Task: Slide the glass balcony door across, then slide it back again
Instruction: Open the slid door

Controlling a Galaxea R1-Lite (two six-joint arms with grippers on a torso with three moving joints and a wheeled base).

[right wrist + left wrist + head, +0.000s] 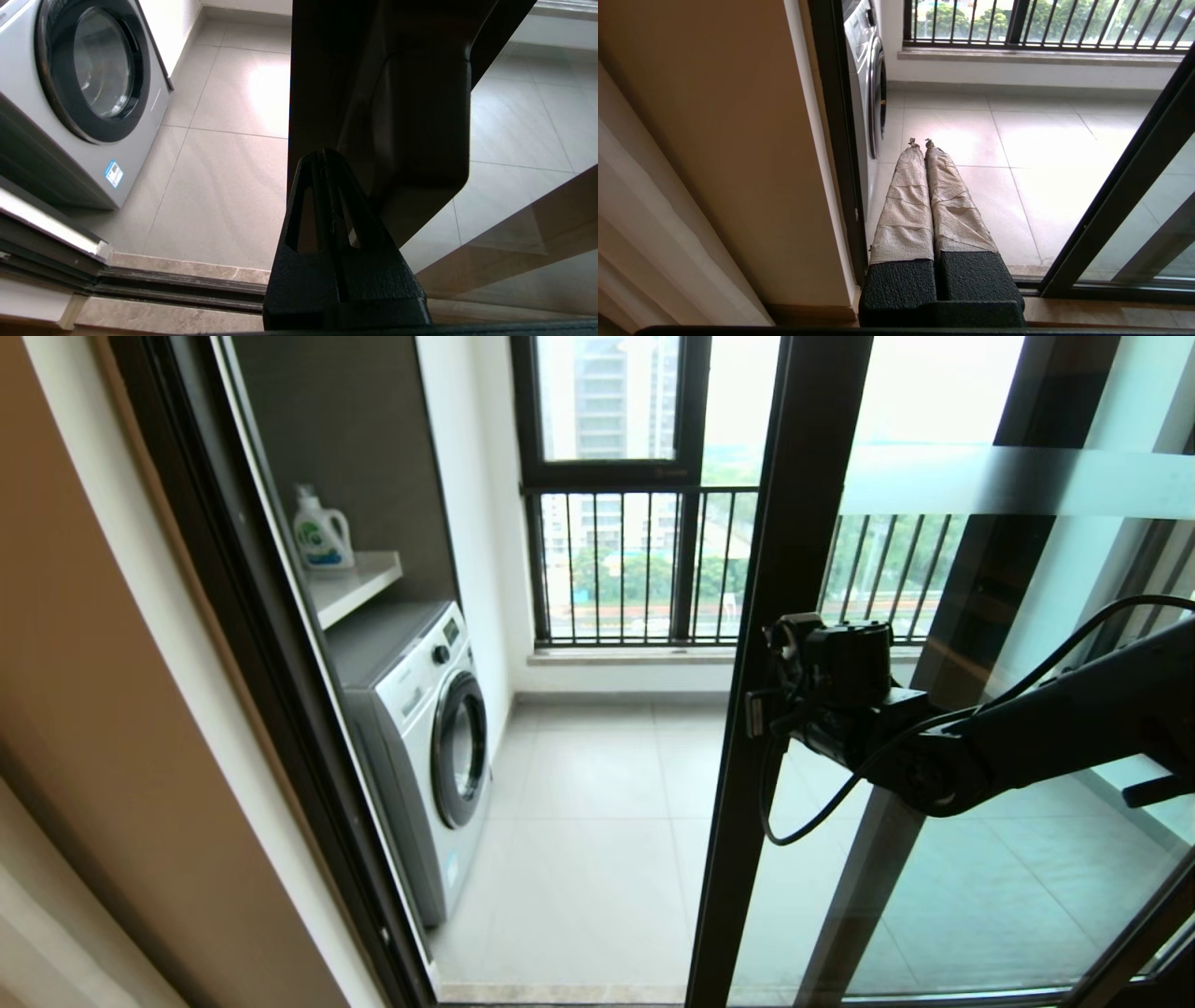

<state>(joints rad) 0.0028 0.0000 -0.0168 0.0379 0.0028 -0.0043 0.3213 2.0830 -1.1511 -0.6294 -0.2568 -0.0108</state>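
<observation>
The tall dark-framed glass balcony door stands partway across the opening, well right of the white washing machine. The right pincer, clenched and empty, presses its frame edge; push level and steadily. The left pincer, clenched, idles near the washing machine.

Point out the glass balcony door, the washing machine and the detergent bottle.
glass balcony door (775, 644): head view, its dark frame post.
washing machine (459, 747): head view, its round door.
detergent bottle (322, 537): head view, its label.
</observation>
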